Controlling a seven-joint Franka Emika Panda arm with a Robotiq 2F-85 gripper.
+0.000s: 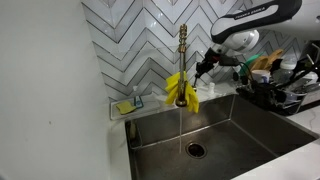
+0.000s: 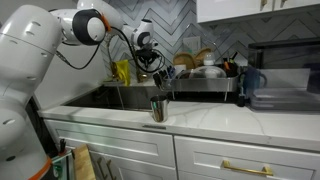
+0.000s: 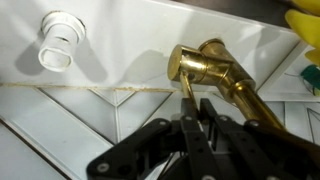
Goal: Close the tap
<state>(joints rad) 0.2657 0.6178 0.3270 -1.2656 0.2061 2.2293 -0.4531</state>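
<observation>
Right now your gripper (image 1: 203, 70) hangs over the back rim of the sink (image 1: 150, 135), just beside the tap (image 1: 183, 45). The tiled wall (image 1: 130, 40) is close behind both. The rack (image 1: 285, 90) stands near on the side your arm (image 1: 250, 20) comes from, so that side is tight. The freest room lies out over the basin and above the tap.

The tap stands at the middle of the back rim, before the tiles. Its long axis runs straight up, with the spring neck at the top and yellow rubber gloves draped over its lower part. Water (image 1: 181, 125) falls from it to the drain (image 1: 195, 150).

From the wrist camera, the brass body slants across the frame. Its thin lever (image 3: 186, 92) points back at you, running down between your fingers (image 3: 214, 120). The jaws are drawn narrow around the lever, but you cannot tell whether they pinch it.
</observation>
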